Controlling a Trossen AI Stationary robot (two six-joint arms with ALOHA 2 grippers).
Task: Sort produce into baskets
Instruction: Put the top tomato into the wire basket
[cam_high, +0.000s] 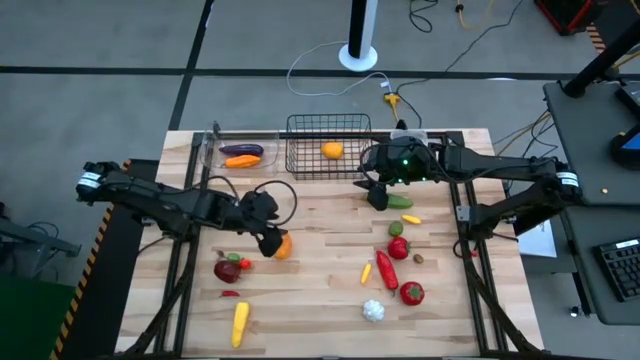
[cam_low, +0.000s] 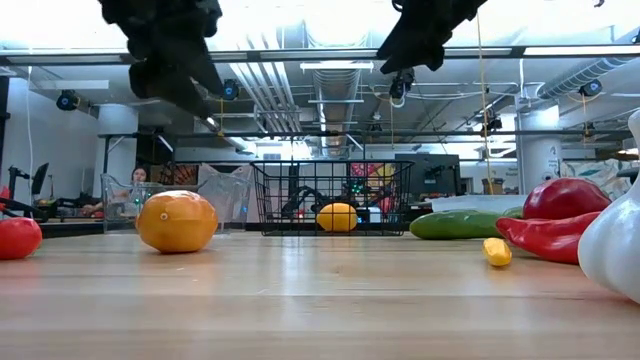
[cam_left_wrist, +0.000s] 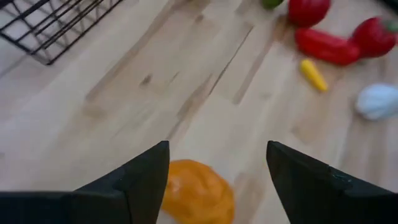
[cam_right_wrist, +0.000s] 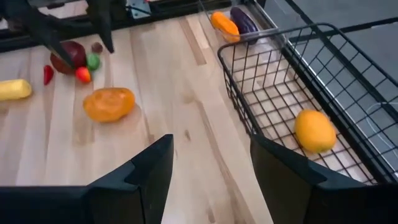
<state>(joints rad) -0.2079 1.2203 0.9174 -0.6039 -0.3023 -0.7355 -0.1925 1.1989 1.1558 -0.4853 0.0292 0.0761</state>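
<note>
Light wooden table (cam_high: 320, 300) on a grey floor, with a big room of pipes and lamps behind. At the far edge, a black wire basket (cam_high: 328, 145) with an orange fruit (cam_high: 332, 150) inside, beside a clear bin (cam_high: 240, 148) with an eggplant (cam_high: 245, 150) and a carrot (cam_high: 241, 161). Left gripper (cam_left_wrist: 217, 180) open, empty, just above an orange pepper (cam_left_wrist: 196, 191). Right gripper (cam_right_wrist: 211, 168) open, empty, near the basket. Cucumber (cam_high: 400, 201), red peppers (cam_high: 386, 270), garlic (cam_high: 373, 311), corn (cam_high: 240, 322) loose on the table.
</note>
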